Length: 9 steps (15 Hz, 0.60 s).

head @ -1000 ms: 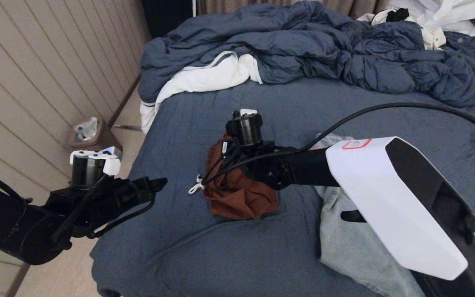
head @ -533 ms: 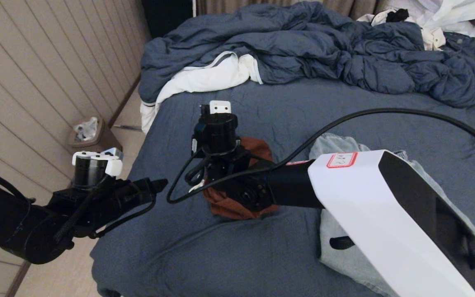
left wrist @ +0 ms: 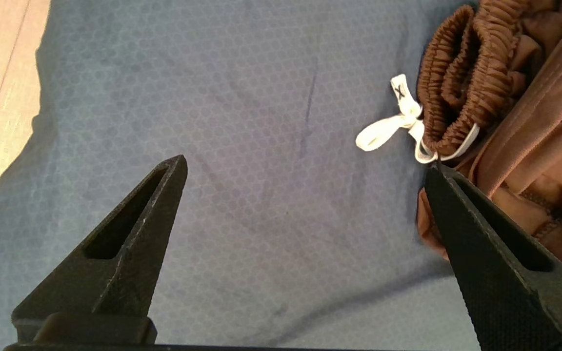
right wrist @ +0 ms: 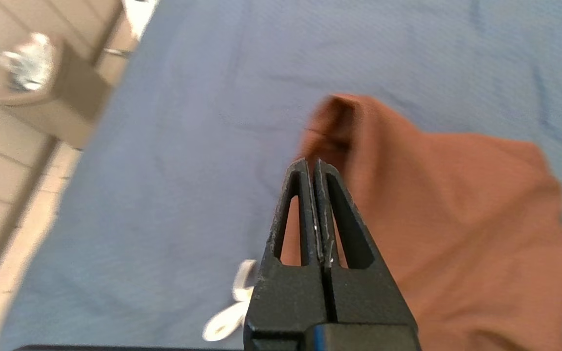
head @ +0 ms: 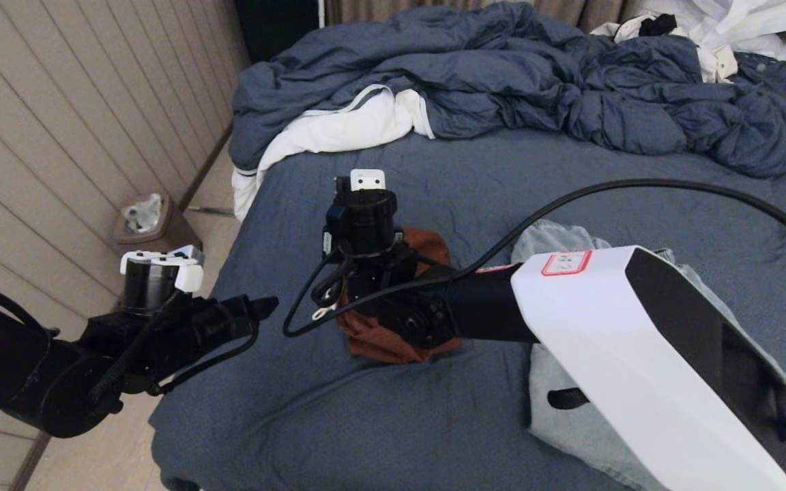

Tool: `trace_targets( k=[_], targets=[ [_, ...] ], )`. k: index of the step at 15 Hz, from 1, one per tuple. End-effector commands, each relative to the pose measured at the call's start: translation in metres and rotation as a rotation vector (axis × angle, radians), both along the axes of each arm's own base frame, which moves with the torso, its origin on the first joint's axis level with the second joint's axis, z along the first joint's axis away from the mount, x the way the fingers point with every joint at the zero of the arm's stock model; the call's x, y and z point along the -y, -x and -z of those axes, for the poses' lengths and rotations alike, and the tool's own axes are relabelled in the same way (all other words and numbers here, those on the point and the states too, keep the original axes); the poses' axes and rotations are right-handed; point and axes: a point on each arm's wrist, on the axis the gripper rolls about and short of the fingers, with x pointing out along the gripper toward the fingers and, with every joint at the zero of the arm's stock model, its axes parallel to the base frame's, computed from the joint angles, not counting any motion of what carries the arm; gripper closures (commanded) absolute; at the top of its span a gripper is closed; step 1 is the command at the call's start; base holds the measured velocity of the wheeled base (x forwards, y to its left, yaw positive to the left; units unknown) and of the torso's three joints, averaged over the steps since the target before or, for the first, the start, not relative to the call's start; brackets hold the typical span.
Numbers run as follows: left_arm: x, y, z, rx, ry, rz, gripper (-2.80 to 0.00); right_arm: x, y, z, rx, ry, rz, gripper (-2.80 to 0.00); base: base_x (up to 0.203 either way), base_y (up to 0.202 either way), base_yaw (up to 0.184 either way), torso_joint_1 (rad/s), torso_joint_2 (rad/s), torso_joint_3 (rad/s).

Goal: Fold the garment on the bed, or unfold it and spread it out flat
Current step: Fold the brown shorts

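Note:
A crumpled rust-brown pair of shorts [head: 372, 344] with an elastic waistband [left wrist: 456, 83] and a white drawstring [left wrist: 398, 122] lies mid-bed on the slate-blue sheet [head: 502, 177]. My right gripper [right wrist: 314, 161] reaches at a shallow slant over the shorts [right wrist: 456, 219], shut, with a raised peak of the brown cloth at its tips; in the head view its wrist hides the fingers. My left gripper [head: 267, 303] hovers open at the bed's left edge, just left of the shorts [left wrist: 530, 122], with only sheet between its fingers [left wrist: 306, 162].
A rumpled blue duvet [head: 502, 75] with white lining fills the far side of the bed. A pale grey-blue garment [head: 570, 409] lies under my right arm. White clothes [head: 727, 27] sit at the far right. A bin [head: 151, 225] stands on the floor by the wall.
My right wrist has swung left and turned over the shorts, and the brown cloth now shows to the right of the wrist. The left arm has barely moved.

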Motion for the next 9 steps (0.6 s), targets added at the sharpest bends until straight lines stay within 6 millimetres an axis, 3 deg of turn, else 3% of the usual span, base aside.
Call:
trace_targets(
  k=[1, 5, 9],
  targets=[
    [0.0, 0.0, -0.001, 0.004, 0.004, -0.002, -2.8, 0.015, -0.005, 0.002, -0.021, 0.023, 0.031, 0.0, 0.0, 0.0, 0.0, 0.0, 0.0, 0.0],
    [0.0, 0.0, -0.001, 0.005, 0.004, -0.002, -2.8, 0.035, -0.008, 0.037, -0.124, 0.125, 0.058, 0.0, 0.0, 0.0, 0.0, 0.0, 0.0, 0.0],
    [0.0, 0.0, 0.0, 0.004, 0.004, -0.002, -2.8, 0.031, -0.009, 0.08, -0.203, 0.194, 0.051, 0.0, 0.0, 0.0, 0.0, 0.0, 0.0, 0.0]
  ],
)
